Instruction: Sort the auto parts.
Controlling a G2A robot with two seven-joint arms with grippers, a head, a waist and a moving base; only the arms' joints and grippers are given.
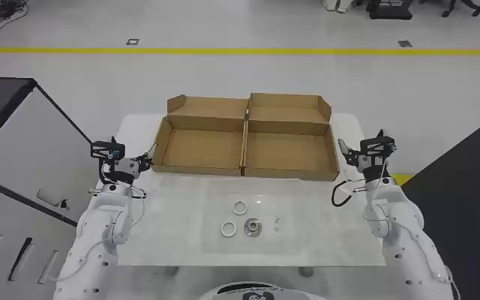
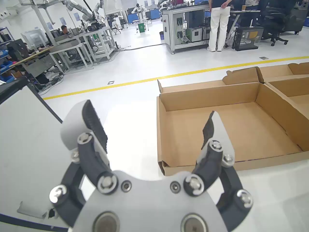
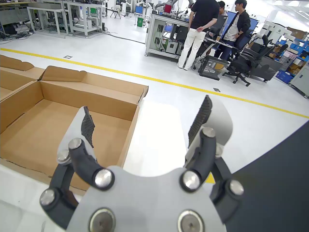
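Well, nearest the robot, on the front half of the white table, the parts lie in a loose cluster. There is a white ring, a metal hub just beside it, and on the hub's other side two tiny fasteners (too small to tell what kind). A second white ring sits a little farther back, apart from the rest.

Farther on, the two arms flank the table, well apart from the parts. The left gripper hangs over the table's left edge, near the outer wall of the left box. Its jaws are spread wide with nothing between them. The right gripper hangs over the right edge, near the outer front corner of the right box. Its jaws are likewise wide apart and hold nothing.

The two cardboard boxes stand side by side on the table's back half, their inner walls touching and their lids folded back (flaps upright). Beyond the table a yellow line runs across the floor.
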